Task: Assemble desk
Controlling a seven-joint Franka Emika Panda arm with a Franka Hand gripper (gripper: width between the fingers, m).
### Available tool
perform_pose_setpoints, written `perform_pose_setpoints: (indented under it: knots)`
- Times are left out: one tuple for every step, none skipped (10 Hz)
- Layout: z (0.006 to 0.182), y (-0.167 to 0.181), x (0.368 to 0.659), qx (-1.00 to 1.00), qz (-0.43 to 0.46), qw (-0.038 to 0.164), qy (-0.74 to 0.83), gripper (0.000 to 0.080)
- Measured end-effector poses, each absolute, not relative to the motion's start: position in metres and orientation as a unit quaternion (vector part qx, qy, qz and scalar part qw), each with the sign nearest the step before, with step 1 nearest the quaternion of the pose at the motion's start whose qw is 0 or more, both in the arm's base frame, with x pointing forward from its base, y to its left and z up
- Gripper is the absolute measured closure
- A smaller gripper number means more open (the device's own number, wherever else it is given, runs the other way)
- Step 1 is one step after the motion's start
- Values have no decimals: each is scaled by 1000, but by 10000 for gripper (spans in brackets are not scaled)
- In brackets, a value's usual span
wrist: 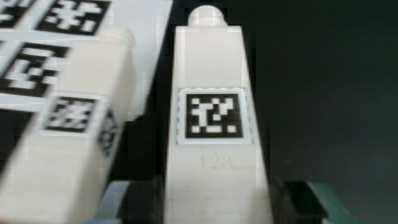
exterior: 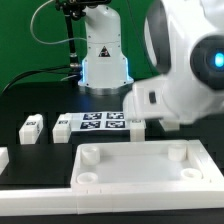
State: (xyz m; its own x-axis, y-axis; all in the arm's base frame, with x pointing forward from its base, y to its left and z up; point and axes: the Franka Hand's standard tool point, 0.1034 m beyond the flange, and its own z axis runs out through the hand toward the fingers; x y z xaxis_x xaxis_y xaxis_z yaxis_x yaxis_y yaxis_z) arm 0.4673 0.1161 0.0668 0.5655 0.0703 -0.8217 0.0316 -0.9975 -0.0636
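The white tray-like tabletop (exterior: pixel 130 150) lies at the front of the black table, sockets up. In the wrist view a white square leg (wrist: pixel 217 90) with a black-and-white tag runs lengthwise between my fingers. My gripper (wrist: pixel 222 203) has its dark pads against both sides of this leg, so it is shut on it. Both fingertips show beside the leg. A second tagged leg (wrist: pixel 75 115) lies right beside the held one. In the exterior view the arm's white body (exterior: pixel 185 70) hides the gripper. Only a bit of leg (exterior: pixel 135 125) shows below it.
The marker board (exterior: pixel 98 122) lies behind the tabletop; its corner also shows in the wrist view (wrist: pixel 54 20). Two more legs (exterior: pixel 32 127) (exterior: pixel 62 127) lie at the exterior view's left, with another white part (exterior: pixel 3 158) at the edge. The robot base (exterior: pixel 103 60) stands behind.
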Motion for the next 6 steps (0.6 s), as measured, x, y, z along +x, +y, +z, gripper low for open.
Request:
perform_pose_setpoints:
  knots:
    - [91,110,481,-891,453,30,-21,514]
    - [109,104,491,-900,434,34,-17,514]
    - [122,101,494,-902,430,34,-15,514]
    - [124,102,499,-910,413,35,-15,514]
    - [120,104,506,-925,379,36,-13,514]
    - [120,105,510,-940,339,37,-10,514]
